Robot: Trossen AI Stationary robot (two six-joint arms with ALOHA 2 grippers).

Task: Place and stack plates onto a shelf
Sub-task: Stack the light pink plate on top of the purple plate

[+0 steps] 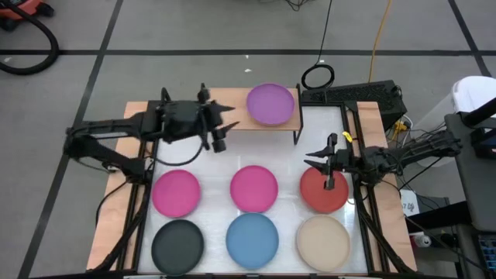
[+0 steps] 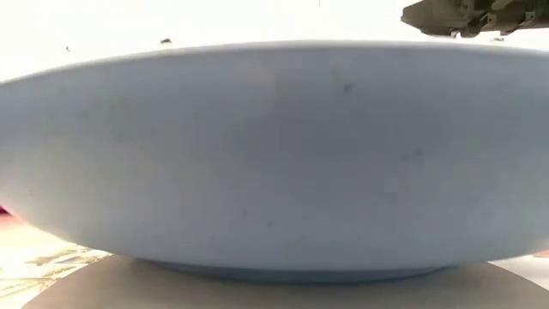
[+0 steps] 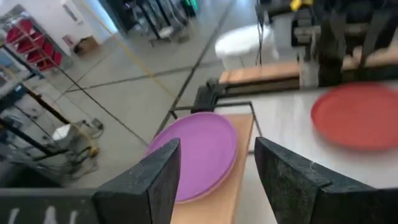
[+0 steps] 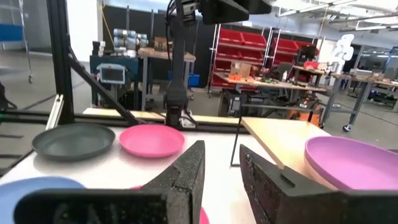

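**Op A:** Closest to me, black plate [image 1: 177,245], blue plate [image 1: 253,238] and beige plate [image 1: 323,241] wait. My right gripper [image 1: 325,166] hovers over the red plate [image 1: 323,191], fingers parted, holding nothing.

**Op B:** I'd drop straight down and pinch the rim. My left gripper [image 1: 220,133] is spread and empty by the shelf [image 1: 232,105], where the purple plate [image 1: 270,103] sits.

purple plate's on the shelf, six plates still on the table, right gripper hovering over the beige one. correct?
Not quite. The right gripper hovers over the red plate, not the beige plate, which lies clear in front of it; the high view shows this. The rest holds: the purple plate sits on the shelf, and six plates remain on the table.
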